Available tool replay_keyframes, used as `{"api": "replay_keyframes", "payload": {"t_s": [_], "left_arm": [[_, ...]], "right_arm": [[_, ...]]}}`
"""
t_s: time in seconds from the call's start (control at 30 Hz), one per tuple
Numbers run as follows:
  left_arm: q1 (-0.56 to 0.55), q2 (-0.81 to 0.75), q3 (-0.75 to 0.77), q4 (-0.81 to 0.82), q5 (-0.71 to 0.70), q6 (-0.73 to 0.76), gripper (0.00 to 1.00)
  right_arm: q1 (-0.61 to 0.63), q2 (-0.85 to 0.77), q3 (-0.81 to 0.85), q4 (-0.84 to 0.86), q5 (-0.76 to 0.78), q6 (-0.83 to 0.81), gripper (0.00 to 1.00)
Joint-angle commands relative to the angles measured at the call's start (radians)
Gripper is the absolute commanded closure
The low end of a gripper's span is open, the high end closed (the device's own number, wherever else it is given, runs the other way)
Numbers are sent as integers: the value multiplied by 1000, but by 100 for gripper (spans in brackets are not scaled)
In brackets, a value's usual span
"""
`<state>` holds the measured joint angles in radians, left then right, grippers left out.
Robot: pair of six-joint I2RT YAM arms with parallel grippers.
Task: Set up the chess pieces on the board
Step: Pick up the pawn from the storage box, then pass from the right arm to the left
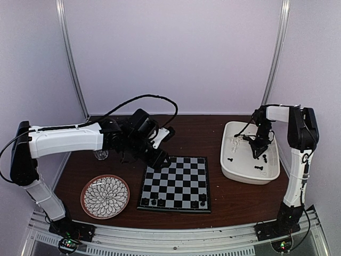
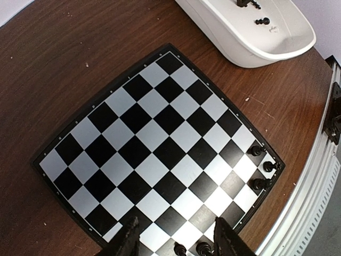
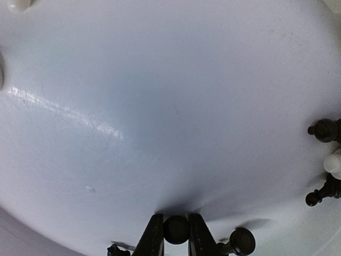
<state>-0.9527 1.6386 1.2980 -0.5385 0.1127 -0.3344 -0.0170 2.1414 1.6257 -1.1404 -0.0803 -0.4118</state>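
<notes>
- While my right gripper (image 3: 175, 218) reaches down into the tub (image 1: 266, 173), its jaws are pressed together on the round base of a black piece (image 3: 176, 230), one finger touching each side.
- This gripper works in the tub because the unsorted stock lies there. Loose pieces (image 3: 324, 130), black and at least one white, rest on the white floor to the right of the grip. One more black one lies just beside my right finger.
- My left gripper (image 2: 176, 241) hangs over the left part of the board (image 2: 154, 154), its fingers apart and nothing between them. It is placed there, I judge, so that it can receive or straighten whatever reaches the near rows.
- The board lies flat on the brown table between the plate (image 1: 85, 194) and the tub. It is square, with black and pale checkers inside a thin dark rim.
- Set pieces (image 1: 154, 202), all black, stand upright along the near edge, grouped toward its two corners. Each is smaller than its square.
- All other squares are bare, and I see no white piece on the board. By my reading the set-up is at an early stage.
</notes>
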Motion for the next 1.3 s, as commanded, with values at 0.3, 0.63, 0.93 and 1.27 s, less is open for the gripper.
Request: {"api": "replay_keyframes", "payload": {"t_s": [0.3, 0.63, 0.93, 1.27], "left_arm": [[4, 5, 7, 56, 24, -6, 52], [-31, -80, -116, 457, -87, -64, 49], [-109, 121, 81, 931, -213, 132, 51], [-160, 215, 147, 1165, -267, 252, 59]], "right_arm": [[-5, -94, -26, 8, -97, 21, 93], [-3, -438, -31, 2, -683, 89, 94], [103, -590, -185, 796, -1220, 873, 92], [260, -617, -339, 1756, -1151, 1669, 91]]}}
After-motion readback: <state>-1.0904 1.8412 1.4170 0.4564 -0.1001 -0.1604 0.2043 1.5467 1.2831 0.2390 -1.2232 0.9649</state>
